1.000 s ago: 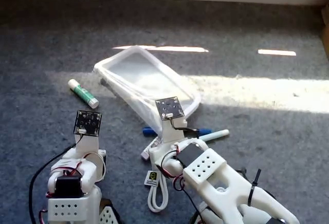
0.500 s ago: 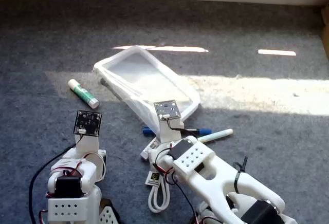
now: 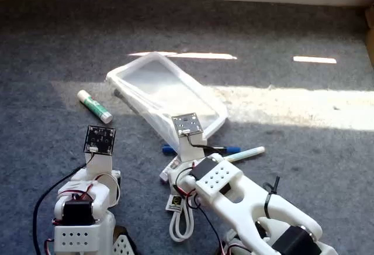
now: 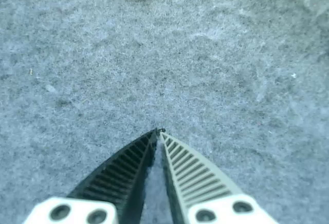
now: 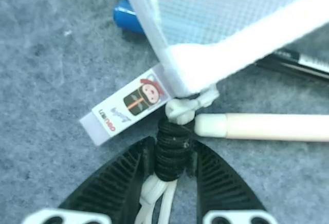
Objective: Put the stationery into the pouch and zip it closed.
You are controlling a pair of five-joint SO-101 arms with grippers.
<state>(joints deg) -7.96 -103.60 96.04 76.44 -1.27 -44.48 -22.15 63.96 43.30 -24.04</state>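
The white mesh pouch (image 3: 166,94) lies open at the middle of the carpet. Its corner (image 5: 205,64) ends in a knotted white cord with a black wound collar (image 5: 174,152), and my right gripper (image 5: 174,144) is part open around that collar. Beside the corner lie an eraser (image 5: 128,106), a blue and black pen (image 5: 298,62) and a pale marker (image 5: 257,127). A green and white glue stick (image 3: 94,106) lies left of the pouch. My left gripper (image 4: 159,131) is shut, with nothing in it, over bare carpet short of the glue stick.
The white cord loop (image 3: 180,223) with a small tag (image 3: 173,202) trails back under the right arm (image 3: 219,179). The left arm (image 3: 87,196) stands at the near left. Open carpet stretches right of and beyond the pouch.
The right arm has shifted a little to the left and lowered over the pouch's near corner. The left arm, the pouch and the glue stick have stayed put.
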